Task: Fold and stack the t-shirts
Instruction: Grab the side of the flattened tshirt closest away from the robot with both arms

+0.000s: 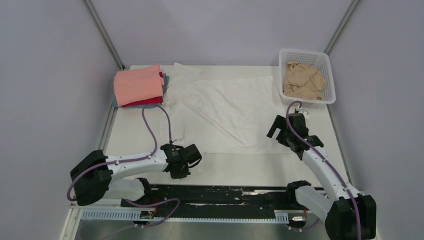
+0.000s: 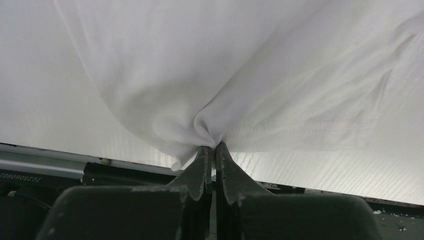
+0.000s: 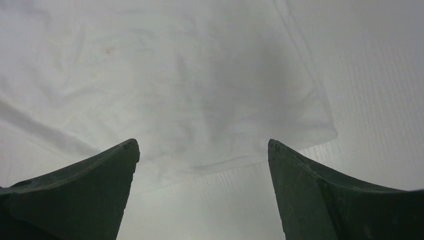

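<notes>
**Top external view: left gripper (image 1: 196, 161) clenched on white t-shirt (image 1: 225, 112), right gripper (image 1: 274, 131) released**

1. Task items. The white t-shirt lies spread and wrinkled across the middle of the table (image 1: 240, 167). A folded stack sits at the table's 10 o'clock corner, touching the white t-shirt's far left edge. The salmon-pink t-shirt (image 1: 137, 85) is on top of the stack. The red t-shirt (image 1: 145, 102) shows below it along the near edge, and the blue-grey t-shirt (image 1: 166, 80) shows at the right edge. The beige-tan t-shirt (image 1: 302, 81) lies crumpled inside the white basket (image 1: 306, 54) at the table's 2 o'clock corner.

2. Left gripper. It is at the white t-shirt's 7 o'clock corner. The left wrist view shows the jaws pressed together on a bunched fold of the white cloth. Creases radiate from the pinch toward 12 o'clock.

3. Right gripper. It is at the white t-shirt's 4 o'clock corner. The right wrist view shows the jaws spread wide with nothing between them. The shirt's corner and hem lie on the table beneath the gap. Whether the fingertips touch the cloth cannot be told.
</notes>
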